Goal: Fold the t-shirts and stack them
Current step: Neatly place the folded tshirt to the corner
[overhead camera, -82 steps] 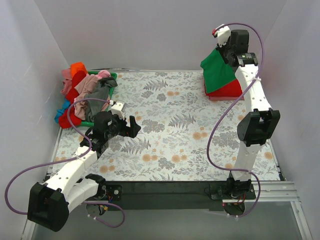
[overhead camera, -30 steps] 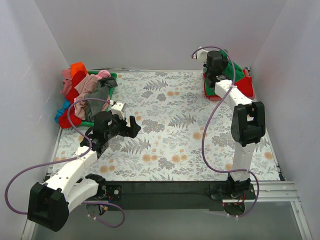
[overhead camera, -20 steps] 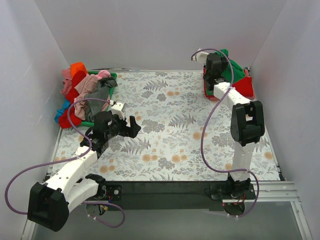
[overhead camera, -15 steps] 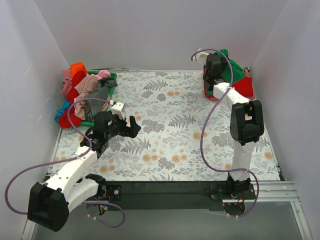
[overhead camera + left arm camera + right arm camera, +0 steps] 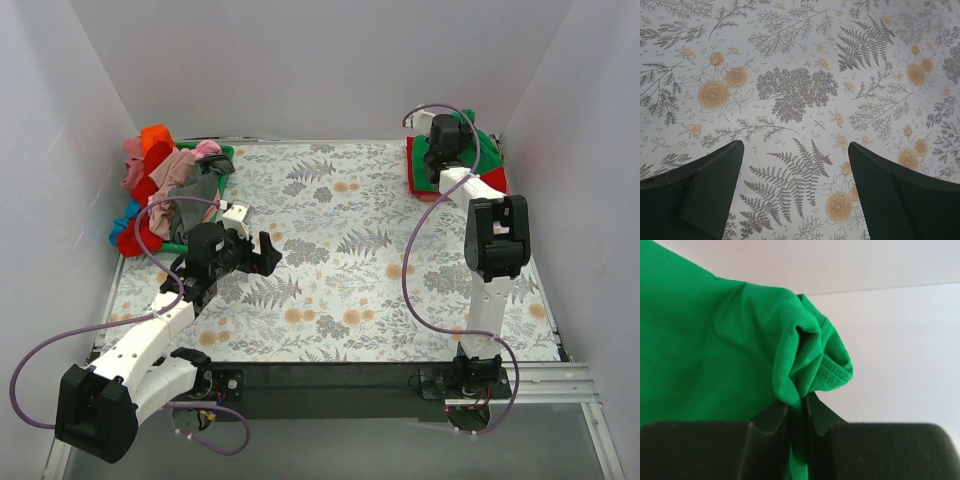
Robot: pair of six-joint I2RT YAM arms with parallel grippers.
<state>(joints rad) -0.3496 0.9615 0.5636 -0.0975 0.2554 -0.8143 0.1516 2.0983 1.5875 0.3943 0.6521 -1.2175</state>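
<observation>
Right gripper (image 5: 797, 407): pressed together on a bunched fold of hem, pinching the bright green t-shirt (image 5: 710, 340).
Bright green t-shirt, location: far right corner of the floral cloth (image 5: 340, 260), draped over the red t-shirt (image 5: 490, 182), close against the white wall (image 5: 890, 340).
Left gripper (image 5: 795, 147): spread wide, nothing between the fingers, held above the floral cloth on the left side.
Unfolded t-shirts (image 5: 165, 185): heaped in and over the green basket (image 5: 226, 151) at the far left; orange, pink, red, grey and blue are seen.
Step in hand (judged): the green shirt is being set down on the red one to build the stack.
Handling note: the pinched hem is best lowered until it lies on the stack before the jaws are parted. The green edges are best matched to the red ones beneath. The fingers are best drawn off along the cloth's own plane, so that the soft cotton is not dragged or its fold undone.
Hidden or unclear: in the top view the right fingers are covered by the wrist and its cable. Whether the green shirt lies flat and square cannot be told. The wrist view is cropped to hem and wall. The number of shirts in the stack cannot be made out. The basket is mostly buried.
</observation>
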